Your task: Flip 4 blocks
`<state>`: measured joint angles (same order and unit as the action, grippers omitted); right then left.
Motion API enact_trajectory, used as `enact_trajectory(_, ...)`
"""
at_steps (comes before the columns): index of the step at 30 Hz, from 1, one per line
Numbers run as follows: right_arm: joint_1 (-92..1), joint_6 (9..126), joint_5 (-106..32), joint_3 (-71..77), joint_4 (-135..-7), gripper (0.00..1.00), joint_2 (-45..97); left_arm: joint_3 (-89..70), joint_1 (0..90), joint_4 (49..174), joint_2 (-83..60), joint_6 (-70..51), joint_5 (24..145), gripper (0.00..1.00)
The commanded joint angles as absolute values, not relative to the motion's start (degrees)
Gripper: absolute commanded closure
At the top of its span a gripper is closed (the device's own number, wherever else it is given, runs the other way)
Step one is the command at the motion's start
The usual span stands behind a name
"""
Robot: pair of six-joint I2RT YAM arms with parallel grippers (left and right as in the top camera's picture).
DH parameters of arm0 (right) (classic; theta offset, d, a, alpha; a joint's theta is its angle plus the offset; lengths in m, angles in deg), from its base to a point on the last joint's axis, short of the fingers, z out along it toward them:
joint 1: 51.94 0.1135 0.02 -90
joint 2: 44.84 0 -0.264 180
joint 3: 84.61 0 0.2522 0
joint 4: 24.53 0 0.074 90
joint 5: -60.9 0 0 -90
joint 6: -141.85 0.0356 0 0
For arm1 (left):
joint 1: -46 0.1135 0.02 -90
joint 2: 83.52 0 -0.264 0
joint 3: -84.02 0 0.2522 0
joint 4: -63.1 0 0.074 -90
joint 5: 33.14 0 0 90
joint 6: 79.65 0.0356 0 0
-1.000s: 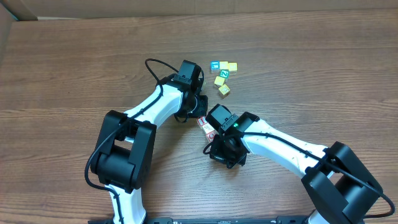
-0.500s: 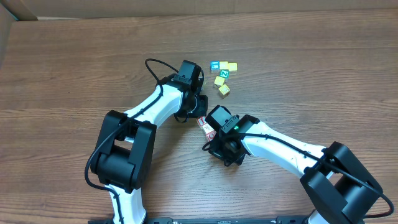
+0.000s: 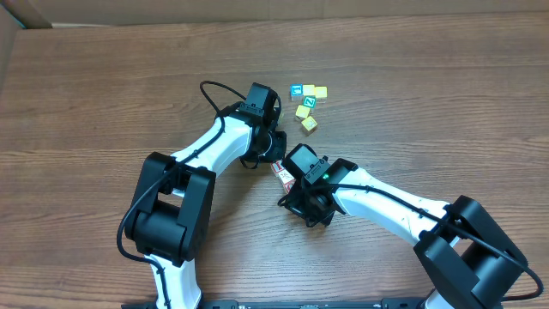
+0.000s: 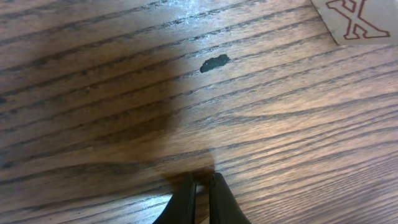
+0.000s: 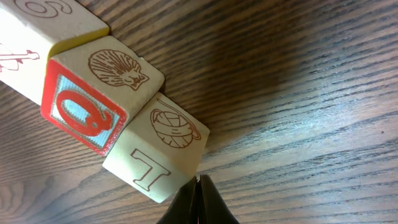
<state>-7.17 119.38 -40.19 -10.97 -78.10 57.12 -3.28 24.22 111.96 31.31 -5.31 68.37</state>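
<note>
Three pale wooden blocks lie in a row in the right wrist view: one marked T (image 5: 155, 152), one with a red-framed Q face and a shell drawing (image 5: 93, 93), and one at the top left edge (image 5: 43, 28). My right gripper (image 5: 199, 182) is shut, its tips touching the T block's lower corner. In the left wrist view a block with a red X (image 4: 359, 20) shows at the top right corner, well away from my left gripper (image 4: 200, 182), which is shut and empty just above the table. From overhead the blocks (image 3: 282, 172) sit between both wrists.
A cluster of yellow, blue-faced and green-faced cubes (image 3: 306, 100) lies behind the arms. A small dark spot (image 4: 214, 62) marks the wood. Cardboard (image 3: 17, 13) lines the far left corner of the wooden table (image 3: 446, 94).
The right wrist has shifted slightly up and to the left, toward the blocks. The left arm has stayed in place.
</note>
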Motion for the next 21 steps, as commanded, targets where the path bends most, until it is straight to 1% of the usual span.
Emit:
enact_trajectory(1, -6.88, 119.84, -40.5, -11.27, -77.81, 0.96, 55.89, -2.49, 23.32, 112.79, 33.3, -2.38, 68.96, 0.96)
enact_trajectory(10, -6.8, 121.35, -42.9, -11.27, -78.21, 0.96, 55.91, -2.49, 20.88, 112.79, 33.3, 1.36, 68.96, 0.96)
enact_trajectory(21, -3.71, 122.61, -42.4, -11.27, -77.97, 0.96, 55.89, -2.49, 19.24, 112.85, 33.3, 1.38, 68.91, 0.96)
